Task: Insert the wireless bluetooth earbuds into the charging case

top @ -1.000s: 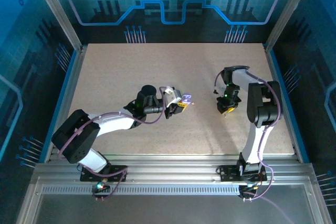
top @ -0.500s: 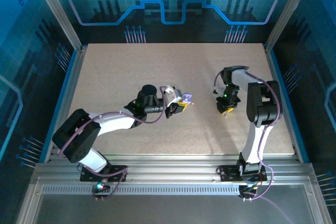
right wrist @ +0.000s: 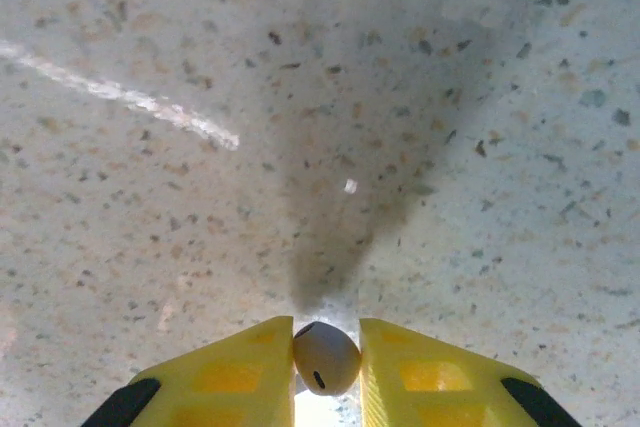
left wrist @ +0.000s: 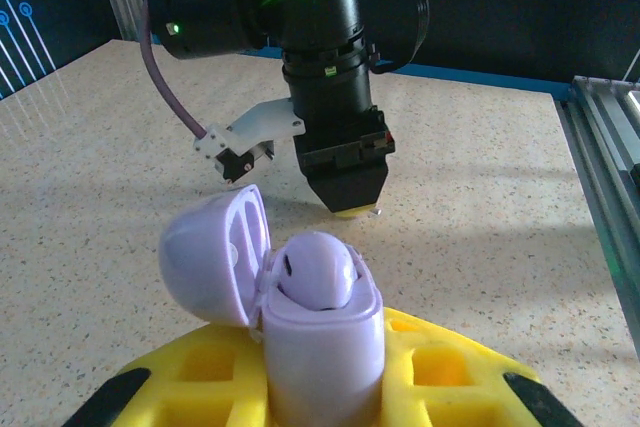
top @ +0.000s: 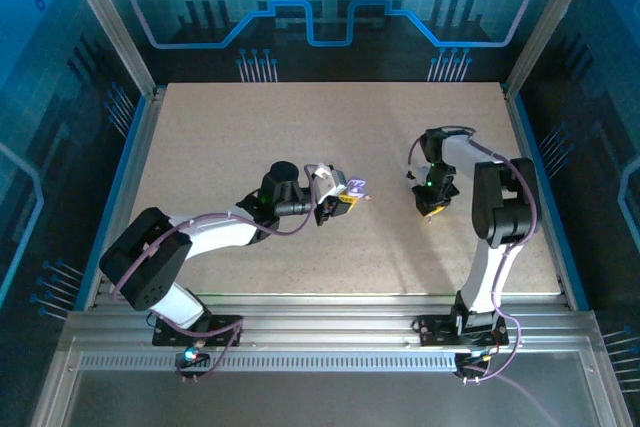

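Pinched snugly between the two yellow fingers (right wrist: 230, 372) of the right gripper (right wrist: 326, 359), right down at the speckled table (right wrist: 150, 147), one tiny pale earbud (right wrist: 325, 352); squeezed tight in the left gripper (top: 346, 193), one purple charging case (left wrist: 322, 342), its lid (left wrist: 213, 252) flipped open, a second earbud (left wrist: 318, 269) tucked inside.

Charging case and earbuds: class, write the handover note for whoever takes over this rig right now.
Left end effector: shut on the charging case, whose lid is open.
Right end effector: shut on the loose earbud, low at the table, apart from the case.
Done: the seated earbud appears to be in the case already.
Still to do: lift the loose earbud, carry it to the case, seat it beside the first, then probably close the lid.
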Controlling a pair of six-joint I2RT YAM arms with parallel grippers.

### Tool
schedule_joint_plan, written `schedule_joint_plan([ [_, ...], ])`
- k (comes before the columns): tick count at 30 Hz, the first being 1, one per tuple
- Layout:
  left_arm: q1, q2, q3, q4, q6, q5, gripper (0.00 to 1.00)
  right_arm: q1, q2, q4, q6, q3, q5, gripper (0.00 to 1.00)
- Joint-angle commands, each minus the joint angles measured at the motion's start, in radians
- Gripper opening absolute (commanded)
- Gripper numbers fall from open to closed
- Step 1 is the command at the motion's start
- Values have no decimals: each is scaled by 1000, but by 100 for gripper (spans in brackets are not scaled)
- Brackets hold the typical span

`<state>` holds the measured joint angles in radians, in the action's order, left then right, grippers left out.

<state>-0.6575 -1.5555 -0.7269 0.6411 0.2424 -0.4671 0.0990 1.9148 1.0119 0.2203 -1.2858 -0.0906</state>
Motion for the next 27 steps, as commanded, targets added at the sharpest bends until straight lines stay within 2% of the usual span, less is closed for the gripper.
schedule_joint_plan([
  [1, -2, -23, -16, 51, -5, 8, 10, 11, -67, -17, -23, 21, 10, 21],
  [7, 1, -89, -11, 120, -22, 27, 10, 16, -150, -57, -54, 63, 43, 20],
  [17, 2, -212, -11, 296, -113, 44, 10, 68, -424, -247, -159, 180, 148, 20],
  [24, 1, -280, -27, 390, -175, 44, 10, 138, -563, -393, -230, 261, 178, 20],
  [27, 1, -293, -39, 403, -194, 37, 10, 190, -607, -442, -237, 289, 144, 20],
])
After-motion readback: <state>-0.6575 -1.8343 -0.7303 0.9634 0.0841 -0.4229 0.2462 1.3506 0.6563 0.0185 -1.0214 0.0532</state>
